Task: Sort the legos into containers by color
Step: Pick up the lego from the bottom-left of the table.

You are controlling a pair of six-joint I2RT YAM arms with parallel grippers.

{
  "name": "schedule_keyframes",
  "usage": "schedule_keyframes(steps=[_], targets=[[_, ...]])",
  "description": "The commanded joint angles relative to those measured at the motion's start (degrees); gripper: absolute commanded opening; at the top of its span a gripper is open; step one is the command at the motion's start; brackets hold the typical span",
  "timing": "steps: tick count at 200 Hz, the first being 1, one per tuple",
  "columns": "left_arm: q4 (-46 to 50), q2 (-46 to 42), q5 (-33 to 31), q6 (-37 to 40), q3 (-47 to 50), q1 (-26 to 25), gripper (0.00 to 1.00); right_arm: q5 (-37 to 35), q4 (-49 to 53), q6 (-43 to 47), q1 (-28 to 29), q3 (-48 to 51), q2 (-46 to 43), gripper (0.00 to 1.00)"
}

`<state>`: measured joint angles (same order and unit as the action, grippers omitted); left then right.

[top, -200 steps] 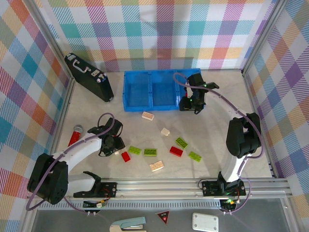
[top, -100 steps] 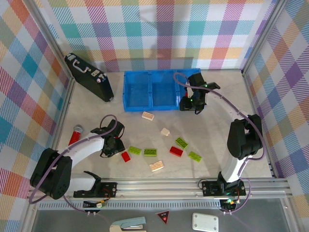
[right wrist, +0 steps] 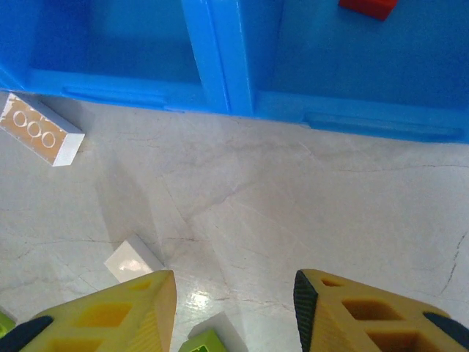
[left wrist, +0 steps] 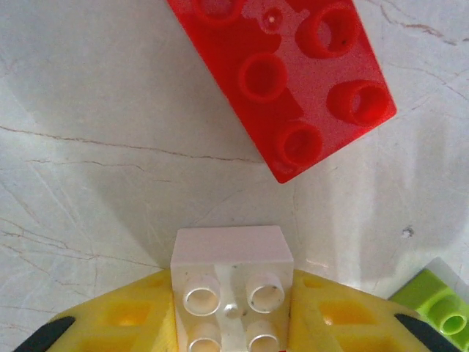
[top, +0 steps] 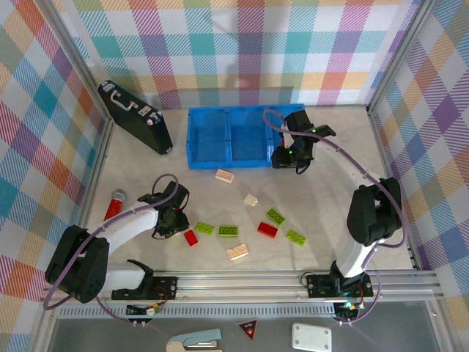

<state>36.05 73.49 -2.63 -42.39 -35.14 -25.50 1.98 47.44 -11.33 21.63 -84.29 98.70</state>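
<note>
Blue bin [top: 220, 139]: plastic, three compartments in a row, sitting upper middle of the overhead frame on the pale marbled table [top: 330, 191].
Left gripper [left wrist: 231, 323]: you're clamped on a small white brick [left wrist: 231, 282]. Both yellow pads [left wrist: 124, 319] press flat against its sides at the bottom centre of the left wrist view, studs facing the camera.
Red brick [left wrist: 293, 73]: lying studs-up on the table, upper right of that same view, close to your catch but apart from it.
Green brick [left wrist: 440, 312]: you only get a corner of it, at the lower right edge.
Overhead, left side: your left arm reaches in from the lower left, its gripper low over the table, left of the scatter.
Loose bricks [top: 229, 231]: red, green and cream ones are spread across the lower middle of the overhead frame, well short of the bin.
Right gripper [right wrist: 234, 308]: your jaws stand apart with bare table between them, holding nothing. It hangs just in front of the bin's right end.
Red piece [right wrist: 366, 6]: inside the compartment right of the divider, top edge of the right wrist view.
Long cream brick [right wrist: 40, 132]: on the table just below the bin's front wall, left edge of that view.
White cube [right wrist: 133, 258]: lower left there, right above your left finger.
Black case [top: 135, 116]: upper left of the overhead frame, left of the bin.
</note>
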Motion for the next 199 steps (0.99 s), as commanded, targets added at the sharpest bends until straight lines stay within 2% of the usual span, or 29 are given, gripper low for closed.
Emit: schedule_keyframes(steps=[1, 59, 103, 152, 199], targets=[[3.1, -1.5, -0.2, 1.2, -2.0, -0.7, 0.34, -0.3, 1.1, 0.2, 0.5, -0.2, -1.6, 0.48], [9.0, -4.6, -2.0, 4.2, -8.6, -1.1, 0.34, -0.5, 1.2, 0.0, 0.7, 0.0, -2.2, 0.48], [11.2, -3.7, -3.6, 9.0, -14.3, -1.1, 0.34, -1.3, 2.0, -0.5, 0.8, 0.0, -2.8, 0.48], [10.2, 1.7, -4.2, 14.4, -21.6, -1.0, 0.34, -2.7, 2.6, -1.6, 0.9, 1.7, -4.7, 0.48], [7.9, 11.7, -2.8, 19.3, -30.9, -1.0, 0.35, -3.7, 2.6, -3.8, 0.9, 5.6, -7.7, 0.48]])
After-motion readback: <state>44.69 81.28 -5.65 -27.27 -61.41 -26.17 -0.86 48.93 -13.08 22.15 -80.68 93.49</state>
